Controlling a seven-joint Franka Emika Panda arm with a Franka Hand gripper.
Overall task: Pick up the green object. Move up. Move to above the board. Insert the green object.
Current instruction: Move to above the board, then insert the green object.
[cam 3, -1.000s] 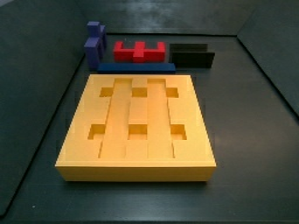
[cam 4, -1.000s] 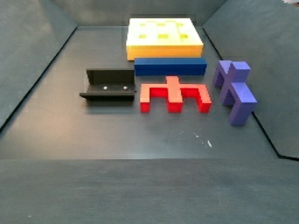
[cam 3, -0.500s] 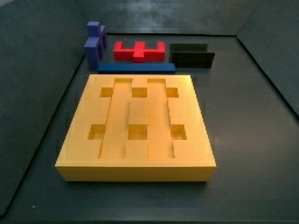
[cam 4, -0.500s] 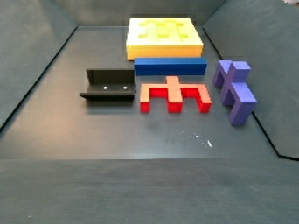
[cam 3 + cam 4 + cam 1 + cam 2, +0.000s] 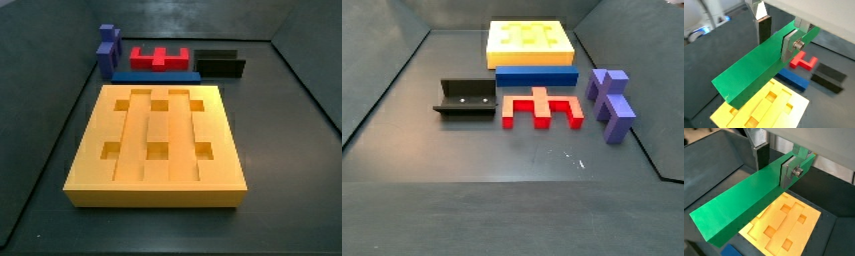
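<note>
Nothing had shifted on the floor as my gripper (image 5: 776,34), above the board (image 5: 791,223), clamped the stiff, seemingly light green object (image 5: 747,200) near its middle.

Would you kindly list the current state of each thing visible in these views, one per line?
gripper: above the board, fingers shut on the green object; out of both side views
green object: held aloft, not inserted
board: flat on the floor, holes unfilled
red block: lying on the floor
blue bar: lying against the board
purple pieces: resting on the floor
fixture: standing, holding nothing
</note>
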